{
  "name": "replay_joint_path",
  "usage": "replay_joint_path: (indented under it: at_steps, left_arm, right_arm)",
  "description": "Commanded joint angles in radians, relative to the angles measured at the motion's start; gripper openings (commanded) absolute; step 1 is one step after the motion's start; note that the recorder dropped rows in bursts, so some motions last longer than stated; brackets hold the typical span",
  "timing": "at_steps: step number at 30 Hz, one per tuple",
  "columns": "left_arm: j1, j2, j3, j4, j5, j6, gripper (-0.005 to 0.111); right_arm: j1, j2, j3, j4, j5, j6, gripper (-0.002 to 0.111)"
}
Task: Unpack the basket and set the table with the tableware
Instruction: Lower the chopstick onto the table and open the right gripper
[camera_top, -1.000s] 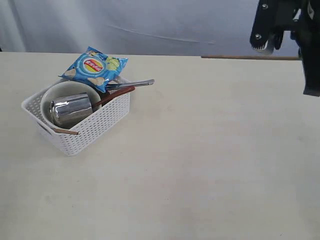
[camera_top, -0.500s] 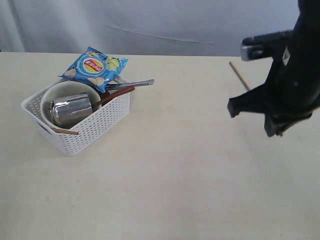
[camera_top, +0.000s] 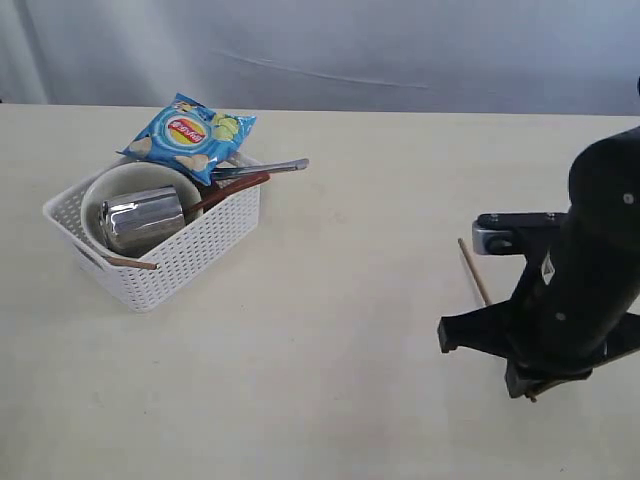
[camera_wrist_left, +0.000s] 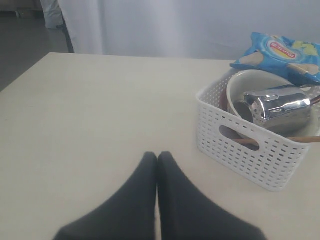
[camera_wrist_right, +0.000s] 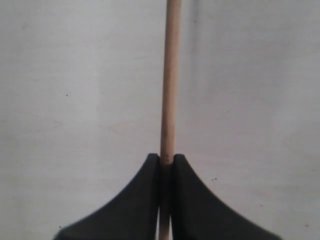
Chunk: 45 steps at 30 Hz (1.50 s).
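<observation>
Black right gripper (camera_wrist_right: 166, 159) is pinching a thin brown wooden chopstick (camera_wrist_right: 170, 75) over the cream tabletop (camera_wrist_right: 75, 75); left gripper (camera_wrist_left: 157, 155) is sitting clenched, empty.

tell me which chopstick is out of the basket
The chopstick pinched in the right fingers, far right of the basket; the other chopstick lies inside it, across the front rim.

The black right arm (camera_top: 585, 290) has come down with the thin brown wooden chopstick (camera_top: 473, 270).
From high in the far right corner of the exterior view, the arm has swung low over the right side of the pale cream tabletop (camera_top: 330, 380). The chopstick, pinched in the right gripper (camera_wrist_right: 167, 159), has turned from level to slanting and is still held above the surface.
</observation>
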Motion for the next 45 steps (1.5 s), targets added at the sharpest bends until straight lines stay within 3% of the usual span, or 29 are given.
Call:
replay_joint_path:
  at_steps: [1, 13, 19, 38, 40, 43, 45]
  left_arm:
    - [-0.005, 0.005, -0.005, -0.008, -0.009, 0.004, 0.0]
    - [-0.005, 0.005, -0.005, -0.008, -0.009, 0.004, 0.0]
    - [-0.005, 0.005, -0.005, -0.008, -0.009, 0.004, 0.0]
    - [-0.005, 0.005, -0.005, -0.008, -0.009, 0.004, 0.0]
    - [-0.005, 0.005, -0.005, -0.008, -0.009, 0.004, 0.0]
    - [-0.005, 0.005, -0.005, -0.008, -0.009, 0.004, 0.0]
    - [-0.005, 0.005, -0.005, -0.008, -0.009, 0.004, 0.0]
  right_arm:
    - [0.0, 0.008, 0.041, 0.034, -0.08, 0.005, 0.0]
    - [0.082, 0.126, 0.043, 0.043, -0.102, 0.005, 0.0]
    - [0.082, 0.178, 0.043, 0.043, -0.192, 0.051, 0.0]
    - [0.082, 0.179, 0.043, 0.039, -0.188, 0.072, 0.0]
    - [0.082, 0.179, 0.043, 0.039, -0.184, 0.066, 0.008]
    - [0.082, 0.179, 0.043, 0.039, -0.188, 0.068, 0.042]
    - [0.082, 0.179, 0.043, 0.039, -0.201, 0.068, 0.046]
